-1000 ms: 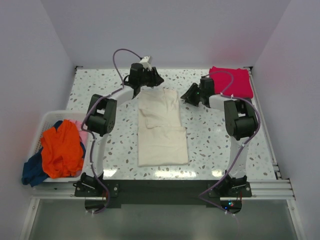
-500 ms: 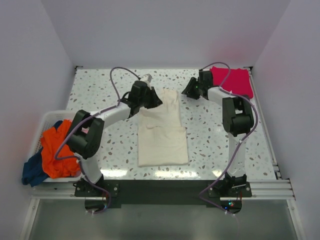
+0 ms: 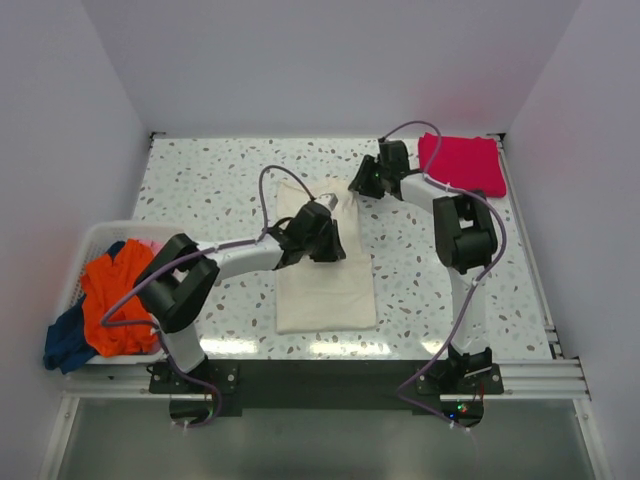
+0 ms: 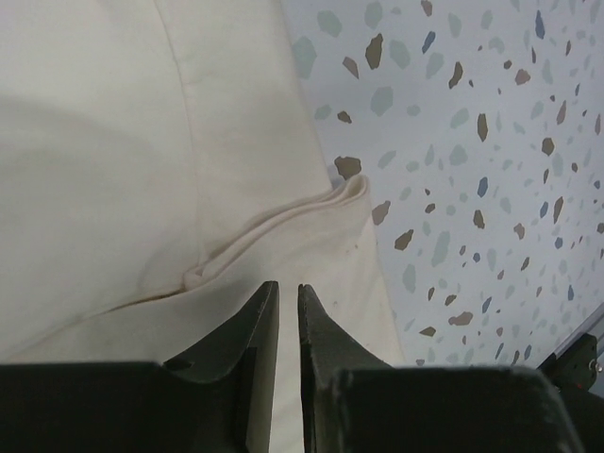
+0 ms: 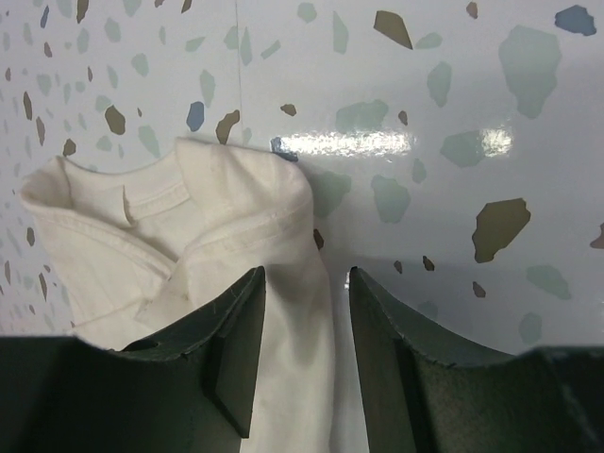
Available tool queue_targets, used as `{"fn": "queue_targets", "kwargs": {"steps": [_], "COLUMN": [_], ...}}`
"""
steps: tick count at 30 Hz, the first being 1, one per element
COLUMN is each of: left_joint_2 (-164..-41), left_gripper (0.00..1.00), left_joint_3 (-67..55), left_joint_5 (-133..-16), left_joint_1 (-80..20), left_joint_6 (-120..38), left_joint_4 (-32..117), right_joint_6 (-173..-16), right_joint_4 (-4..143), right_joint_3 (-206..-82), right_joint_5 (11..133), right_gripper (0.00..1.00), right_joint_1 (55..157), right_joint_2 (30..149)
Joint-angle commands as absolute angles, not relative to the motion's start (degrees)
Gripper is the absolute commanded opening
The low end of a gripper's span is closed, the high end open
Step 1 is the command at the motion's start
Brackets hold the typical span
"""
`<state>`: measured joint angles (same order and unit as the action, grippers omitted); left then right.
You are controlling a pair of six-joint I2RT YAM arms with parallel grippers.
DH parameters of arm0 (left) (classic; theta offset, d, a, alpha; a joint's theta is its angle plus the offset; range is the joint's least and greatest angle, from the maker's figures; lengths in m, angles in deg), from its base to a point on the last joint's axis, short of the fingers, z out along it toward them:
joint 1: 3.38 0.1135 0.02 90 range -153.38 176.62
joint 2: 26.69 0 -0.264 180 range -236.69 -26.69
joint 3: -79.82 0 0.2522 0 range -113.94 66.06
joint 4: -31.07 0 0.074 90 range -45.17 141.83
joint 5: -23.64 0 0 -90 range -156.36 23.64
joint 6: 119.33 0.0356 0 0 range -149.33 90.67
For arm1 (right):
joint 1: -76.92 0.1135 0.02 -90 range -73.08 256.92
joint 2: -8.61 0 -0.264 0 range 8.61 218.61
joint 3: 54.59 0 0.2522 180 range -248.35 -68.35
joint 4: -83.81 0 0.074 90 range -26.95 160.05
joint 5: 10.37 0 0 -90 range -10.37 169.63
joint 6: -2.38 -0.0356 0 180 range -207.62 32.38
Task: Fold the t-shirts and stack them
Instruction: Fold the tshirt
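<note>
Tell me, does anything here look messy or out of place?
Yes. A dark blue shirt spills over the near left corner of the white basket, hanging outside it. The folded red shirt at the far right looks tidy.

The left arm [image 3: 243, 256] and right arm [image 3: 468, 305] are white tubes joined by bulky black motor housings, each trailed by a looping lilac cable [image 3: 285, 172]. Black base plates [image 3: 190, 378] sit along the lower frame. The left gripper [image 4: 286, 291] and right gripper [image 5: 307, 283] have matte black, wedge-shaped fingers [image 5: 236, 349].
</note>
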<state>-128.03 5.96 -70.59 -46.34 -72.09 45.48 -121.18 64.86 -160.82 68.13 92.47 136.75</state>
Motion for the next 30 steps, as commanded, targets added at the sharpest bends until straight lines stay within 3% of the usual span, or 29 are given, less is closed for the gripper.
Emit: {"fn": "queue_targets", "kwargs": {"steps": [1,4,15,30], "left_joint_2": [-128.6,-129.7,-133.4,-140.1], "left_gripper": [0.18,0.16,0.13,0.13], "left_joint_3": [6.8,7.0,5.2,-7.1], "left_joint_5": [-67.8,-67.5,-67.6,-70.8], "left_joint_1": [-47.2,-47.5,-47.9,-45.8], "left_joint_6": [-72.8,-72.7,-70.1,-64.8], "left_joint_4": [48.1,49.4,53.5,57.8], "right_joint_6": [-120.1,-119.9,-116.3,-109.9], "right_joint_4": [65.1,64.2,59.7,54.1], "right_joint_3": [-163.5,-165.1,-172.1,-179.5], "right_joint_5": [70.1,70.6,75.5,84.5], "right_gripper": [0.44,0.43,0.14,0.13], "right_joint_1": [92.6,93.3,94.3,94.6], "right_joint_2": [137.8,138.9,142.0,142.8]}}
